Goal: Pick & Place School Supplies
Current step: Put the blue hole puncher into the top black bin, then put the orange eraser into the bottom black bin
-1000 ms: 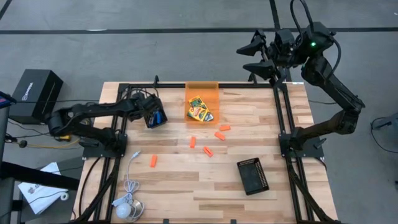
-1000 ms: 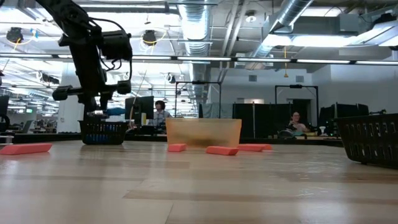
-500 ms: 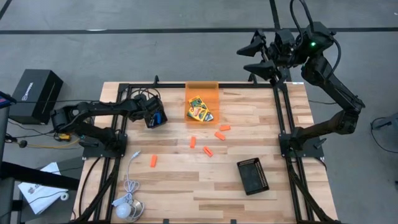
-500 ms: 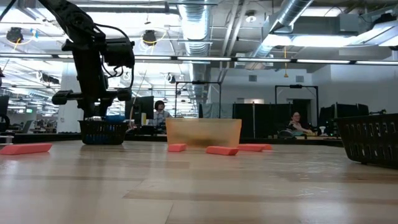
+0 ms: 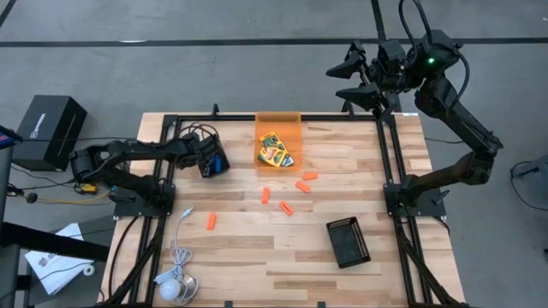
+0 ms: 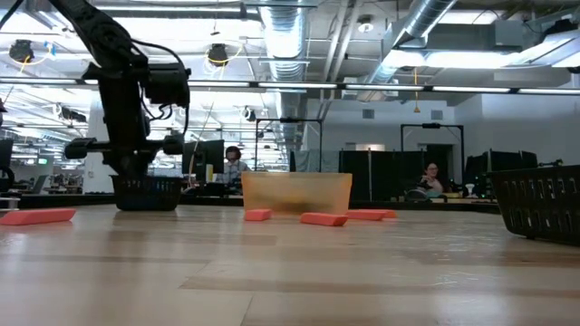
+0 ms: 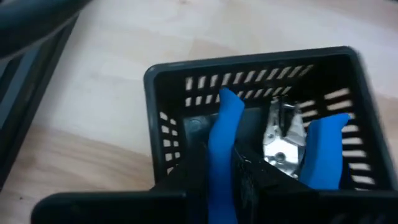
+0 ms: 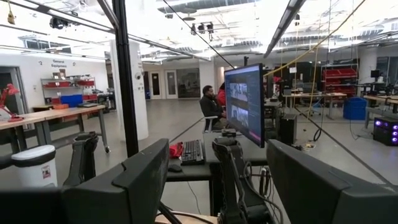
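Note:
My left gripper [image 5: 214, 160] is shut on a blue-handled scissor-like tool [image 7: 227, 134] and reaches down into a black slotted basket [image 7: 163, 134] at the table's far left. In the low view the gripper [image 6: 136, 170] stands right over that basket [image 6: 149, 193]. Yellow-and-green crayon boxes [image 5: 274, 150] lie in the orange bin [image 5: 278, 122]. Several stubby orange pieces [image 5: 285, 208] lie on the wood, one apart at the left [image 5: 211, 222]. My right gripper [image 5: 349, 79] hangs open, high beyond the far right corner. My left gripper pinches one blue handle [image 7: 222, 163] of the tool between its two fingers, slanting down from the table's left. The tool's metal part [image 7: 281, 140] and other blue handle [image 7: 323, 152] sit inside the basket; whether they rest on its floor is hidden.
A second black tray [image 5: 349, 242] lies at the near right. A white cable with a round puck [image 5: 175, 284] lies at the near left corner. Black frame rails [image 5: 390, 162] run along both sides of the table.
My left gripper has sunk with the blue-handled tool down into the black basket, staying shut on it.

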Controlling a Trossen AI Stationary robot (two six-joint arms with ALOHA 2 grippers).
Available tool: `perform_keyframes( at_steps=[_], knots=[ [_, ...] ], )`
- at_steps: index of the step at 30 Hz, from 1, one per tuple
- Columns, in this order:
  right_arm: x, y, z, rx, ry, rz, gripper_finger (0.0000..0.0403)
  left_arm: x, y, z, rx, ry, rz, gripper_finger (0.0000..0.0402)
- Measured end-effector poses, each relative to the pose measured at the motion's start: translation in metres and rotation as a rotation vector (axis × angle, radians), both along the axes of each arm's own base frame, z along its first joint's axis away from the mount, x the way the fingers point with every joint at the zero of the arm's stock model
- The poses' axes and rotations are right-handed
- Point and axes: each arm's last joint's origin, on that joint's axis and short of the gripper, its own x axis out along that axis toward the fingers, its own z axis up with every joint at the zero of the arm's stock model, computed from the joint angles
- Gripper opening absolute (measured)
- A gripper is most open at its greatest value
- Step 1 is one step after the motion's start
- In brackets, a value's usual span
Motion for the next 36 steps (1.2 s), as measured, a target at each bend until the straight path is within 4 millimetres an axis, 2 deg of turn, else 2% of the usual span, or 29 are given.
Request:
perform_keyframes(
  at_steps=[5,14,19,24,31,36],
  knots=[
    [-0.001,0.001,0.001,-0.003,-0.005,0.001,0.026,0.001,-0.004,-0.002,-0.005,-0.006,-0.006,0.0037],
    [-0.002,-0.002,0.001,-0.005,-0.008,-0.014,0.026,0.002,-0.002,0.0,0.034,-0.022,-0.006,0.0109],
    [-0.004,-0.003,0.004,-0.025,-0.042,-0.017,0.026,0.002,-0.003,0.01,0.065,-0.091,-0.015,0.0135],
    [-0.007,-0.007,0.008,-0.03,-0.075,-0.036,0.026,0.007,-0.005,0.041,0.259,-0.23,-0.112,0.0141],
    [-0.011,-0.015,0.006,-0.015,-0.054,-0.074,0.026,0.016,-0.018,0.113,0.671,-0.501,-0.47,0.013],
    [-0.01,-0.016,0.003,0.006,-0.023,-0.087,0.026,0.009,-0.031,0.138,0.77,-0.577,-0.545,0.0122]
  ],
)
